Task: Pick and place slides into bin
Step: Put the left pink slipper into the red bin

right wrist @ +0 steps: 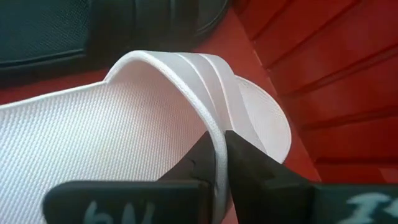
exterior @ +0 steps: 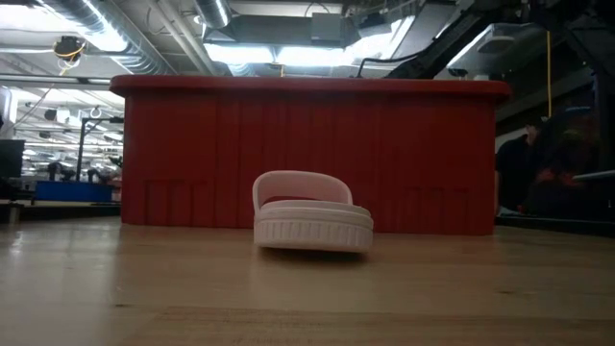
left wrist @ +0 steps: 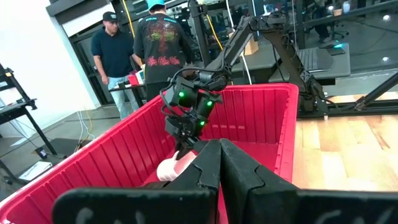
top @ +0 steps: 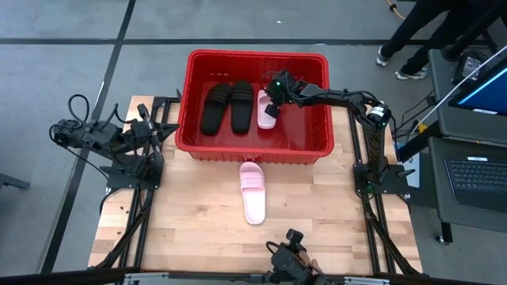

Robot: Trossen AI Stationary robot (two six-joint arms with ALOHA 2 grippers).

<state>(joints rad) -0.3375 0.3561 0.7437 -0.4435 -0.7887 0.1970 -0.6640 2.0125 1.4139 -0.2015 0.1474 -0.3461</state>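
Observation:
The red bin (top: 313, 146) stands at the table's far middle. Two black slides (top: 216, 108) (top: 242, 105) lie side by side on its floor. My right gripper (top: 272, 96) reaches into the bin from the right and is shut on a pale pink slide (top: 267, 111) beside the black pair. The second pink slide (top: 253, 192) lies sole down on the table in front of the bin, and it also shows in the low view (exterior: 312, 216). My left gripper (top: 162, 133) waits shut and empty at the bin's left side. My right gripper pinches the edge of the pink slide's strap (right wrist: 211, 127) between its two fingers, one finger under the strap and one on its outer face. The fingers come from above, slanting down. The slide sits low in the bin beside the black slides; whether it rests on the floor I cannot tell.
The bin's near wall (exterior: 307, 154) rises just behind the pink slide on the table. Bare wood lies on both sides of that slide. People stand beyond the table's far right (top: 412, 39) and in the room behind the bin (left wrist: 118, 56).

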